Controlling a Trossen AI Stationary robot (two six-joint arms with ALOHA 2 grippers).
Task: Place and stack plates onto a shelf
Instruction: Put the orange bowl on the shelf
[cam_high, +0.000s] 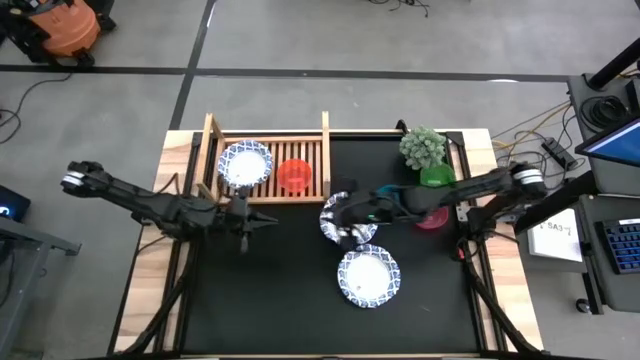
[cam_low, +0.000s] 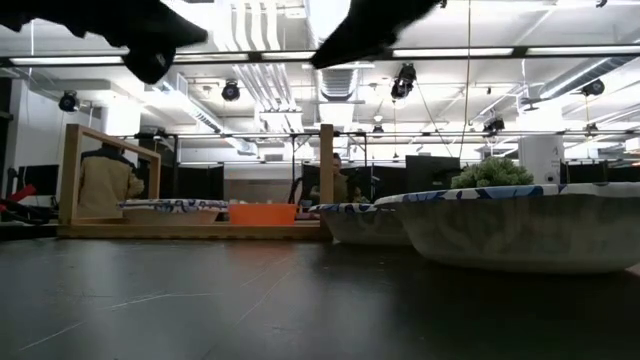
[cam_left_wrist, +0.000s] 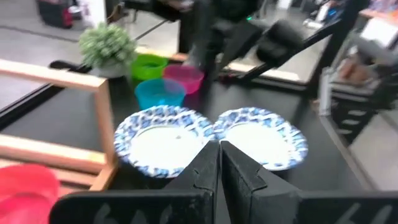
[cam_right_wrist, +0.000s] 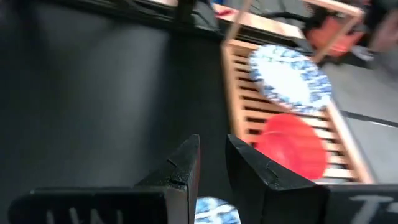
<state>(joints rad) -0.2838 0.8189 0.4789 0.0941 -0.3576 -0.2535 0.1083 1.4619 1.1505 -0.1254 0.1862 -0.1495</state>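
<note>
Three blue-rimmed plates show. One plate lies flat on the slats of the wooden shelf, beside a red bowl. Two more rest on the black table: one near the middle, and one partly under my right gripper. My right gripper hovers above that plate with its fingers narrowly open. My left gripper is shut and holds nothing, in the air just in front of the shelf.
Teal, pink and green bowls and a small potted plant stand at the table's far right. The shelf's upright posts rise near my left gripper. Bare black tabletop lies toward the near left.
</note>
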